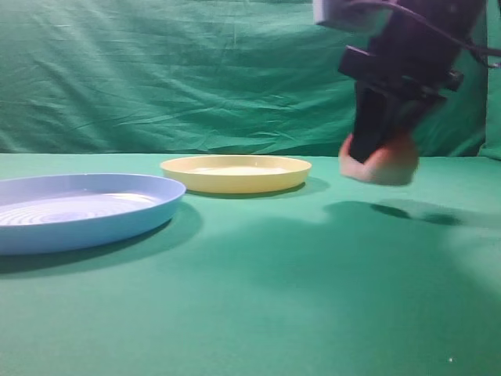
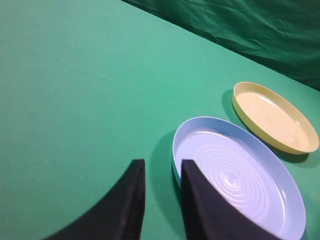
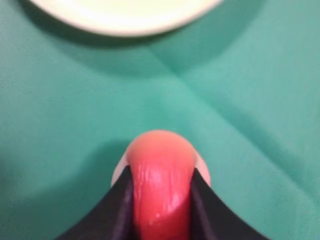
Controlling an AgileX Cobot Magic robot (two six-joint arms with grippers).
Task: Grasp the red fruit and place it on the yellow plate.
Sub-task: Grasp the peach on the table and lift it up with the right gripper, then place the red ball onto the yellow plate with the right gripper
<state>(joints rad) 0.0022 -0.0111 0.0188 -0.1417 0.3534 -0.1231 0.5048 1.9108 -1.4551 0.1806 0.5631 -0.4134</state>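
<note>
The red fruit [image 1: 389,167] hangs a little above the green table, right of the yellow plate [image 1: 235,174], and casts a shadow below it. My right gripper [image 1: 376,153] is shut on it from above. In the right wrist view the two black fingers press the fruit's [image 3: 160,150] sides, gripper [image 3: 161,172], and the yellow plate's [image 3: 125,15] rim shows at the top edge. The left wrist view shows my left gripper [image 2: 162,167] open with nothing between its fingers, above the table by the blue plate; the yellow plate [image 2: 275,117] lies beyond.
A larger light-blue plate [image 1: 78,207] with a ringed centre [image 2: 235,170] lies at the front left, close to the yellow plate. A green cloth backdrop [image 1: 196,70] hangs behind the table.
</note>
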